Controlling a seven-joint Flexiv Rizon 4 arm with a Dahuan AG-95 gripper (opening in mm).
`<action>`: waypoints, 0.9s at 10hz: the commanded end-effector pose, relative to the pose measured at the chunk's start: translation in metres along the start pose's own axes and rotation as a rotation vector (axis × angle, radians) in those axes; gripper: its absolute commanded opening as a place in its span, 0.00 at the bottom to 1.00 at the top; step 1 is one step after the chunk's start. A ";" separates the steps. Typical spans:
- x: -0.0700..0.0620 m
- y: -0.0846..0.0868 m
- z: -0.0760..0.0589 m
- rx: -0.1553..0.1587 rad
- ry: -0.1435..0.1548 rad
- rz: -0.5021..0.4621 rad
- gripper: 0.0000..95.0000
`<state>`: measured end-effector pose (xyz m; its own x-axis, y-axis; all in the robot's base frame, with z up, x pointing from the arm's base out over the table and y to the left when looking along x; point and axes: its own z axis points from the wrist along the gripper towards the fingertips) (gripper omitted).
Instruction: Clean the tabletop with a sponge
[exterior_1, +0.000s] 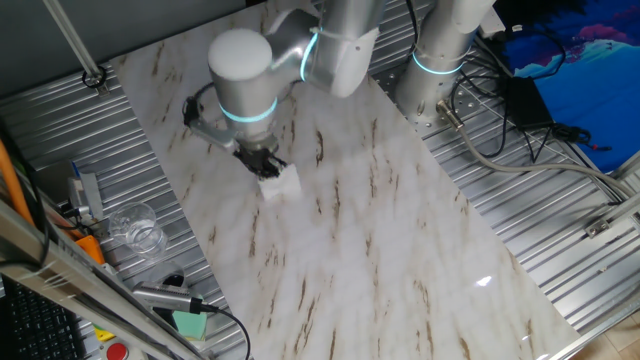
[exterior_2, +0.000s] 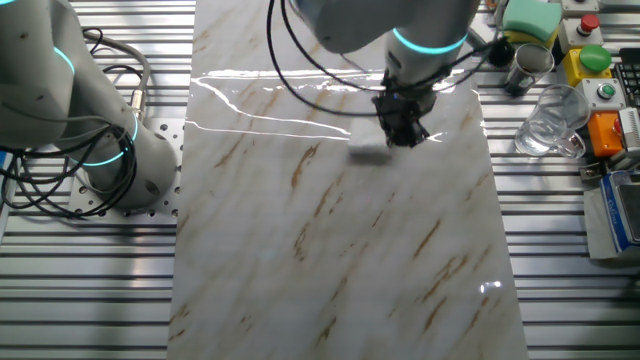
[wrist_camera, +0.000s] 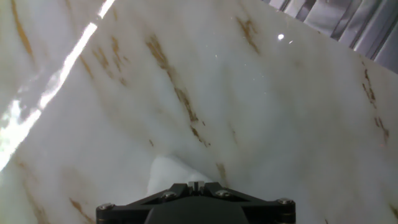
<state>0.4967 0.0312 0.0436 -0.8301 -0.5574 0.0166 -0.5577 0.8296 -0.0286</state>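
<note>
Marble-look white tabletop, a long rectangular slab with brown streaky veins, lies on the ribbed grey metal bench with its edges inside the ribbing on every visible side. The black two-finger gripper points down onto the slab with its fingers closed on the small white soft sponge, a wrinkled squarish piece that sits against the marble just below the fingertips. In the one fixed view this contact sits at about 10 o'clock on the slab, nearer the far short edge than the near one. The widest bare run of marble stretches from the sponge toward 4 and 5 o'clock, down to the near corner.

In the other fixed view the gripper is at roughly 1 o'clock on the tabletop, closer to the right long edge than the left. The sponge shows as a pale blur at the gripper's 8 o'clock. Beyond that right edge, at 2 o'clock, stand a clear glass mug and a green block, both off the slab. Bare marble runs toward 6 o'clock.

The hand view shows the sponge as a white lump just above the black gripper body, with open slab toward 12 o'clock and the slab edge at 1 o'clock.
</note>
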 end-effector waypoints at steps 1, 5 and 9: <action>0.017 -0.018 -0.007 -0.023 -0.001 -0.065 0.00; 0.057 -0.054 -0.011 -0.022 0.002 -0.159 0.00; 0.074 -0.068 -0.009 -0.012 -0.009 -0.214 0.00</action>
<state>0.4726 -0.0663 0.0563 -0.6903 -0.7234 0.0115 -0.7235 0.6902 -0.0119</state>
